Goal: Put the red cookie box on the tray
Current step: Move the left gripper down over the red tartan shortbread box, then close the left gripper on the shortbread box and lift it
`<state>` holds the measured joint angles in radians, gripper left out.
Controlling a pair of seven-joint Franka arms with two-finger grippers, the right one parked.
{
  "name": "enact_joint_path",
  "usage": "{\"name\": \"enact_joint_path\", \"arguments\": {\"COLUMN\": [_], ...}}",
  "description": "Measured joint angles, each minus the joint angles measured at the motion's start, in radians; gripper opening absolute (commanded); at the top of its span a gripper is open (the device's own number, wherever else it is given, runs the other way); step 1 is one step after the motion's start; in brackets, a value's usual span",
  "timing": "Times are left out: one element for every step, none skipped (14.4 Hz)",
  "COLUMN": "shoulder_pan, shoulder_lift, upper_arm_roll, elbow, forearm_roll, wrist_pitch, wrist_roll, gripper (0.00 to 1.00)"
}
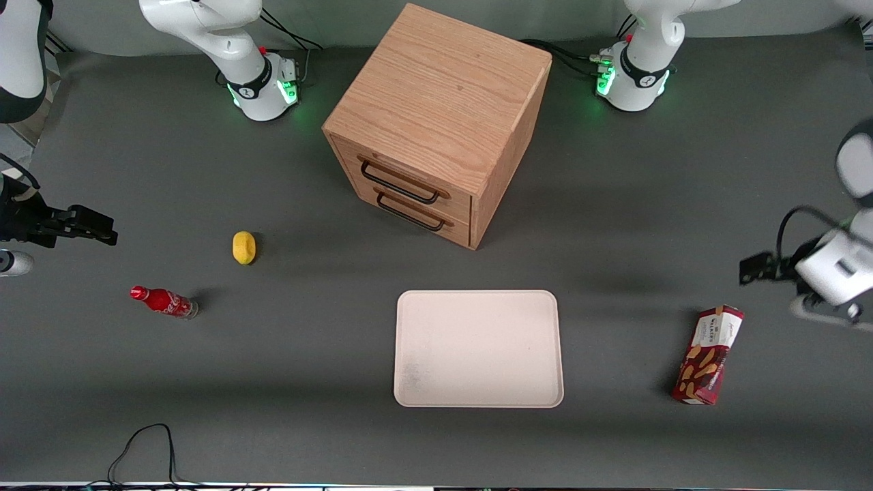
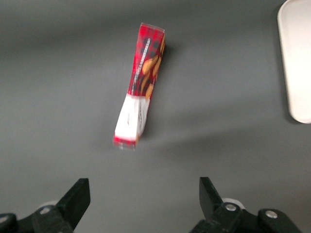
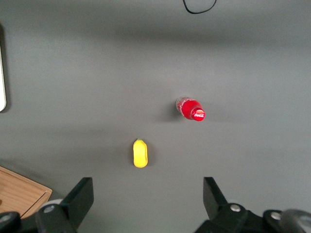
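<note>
The red cookie box (image 1: 708,354) is a long slim dark red carton with tan cookie pictures and a white label end. It lies flat on the grey table toward the working arm's end, apart from the tray (image 1: 477,348). The tray is a large cream-white rectangle with rounded corners, nearer the front camera than the drawer cabinet, with nothing on it. My gripper (image 1: 756,269) hovers above the table, a little farther from the front camera than the box. In the left wrist view the gripper (image 2: 144,199) is open and empty. The box (image 2: 141,92) lies ahead of its fingertips, and the tray's edge (image 2: 296,63) shows.
A wooden two-drawer cabinet (image 1: 440,123) stands at the table's middle, farther from the front camera than the tray. A yellow lemon (image 1: 244,247) and a small red soda bottle (image 1: 164,301) lie toward the parked arm's end. A black cable (image 1: 143,450) loops at the front edge.
</note>
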<state>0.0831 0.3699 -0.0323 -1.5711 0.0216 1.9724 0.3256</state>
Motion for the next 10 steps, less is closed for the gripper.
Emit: {"name": "enact_joint_path", "arguments": {"shoulder_pan": [0.0,0.0,0.0,0.0,-0.001,-0.001,-0.002,-0.002,-0.002,-0.002], "shoulder_lift": [0.054,0.106,0.154,0.199,0.238,0.271,0.299,0.318,0.33,0.333], "upper_arm_roll": [0.002,0.006,0.01,0.013,0.014,0.014,0.014,0.014,0.015,0.015], "elbow": [0.014,0.022,0.026,0.027,0.029,0.029,0.029,0.029,0.029,0.03], "forearm_roll": [0.0,0.0,0.0,0.0,0.0,0.0,0.0,0.0,0.0,0.0], "wrist_pitch": [0.063,0.134,0.202,0.267,0.32,0.358,0.38,0.391,0.394,0.394], "wrist_roll": [0.057,0.11,0.152,0.179,0.192,0.198,0.201,0.202,0.202,0.202], "gripper": [1.0,0.99,0.99,0.99,0.98,0.9,0.58,0.2,0.0,0.0]}}
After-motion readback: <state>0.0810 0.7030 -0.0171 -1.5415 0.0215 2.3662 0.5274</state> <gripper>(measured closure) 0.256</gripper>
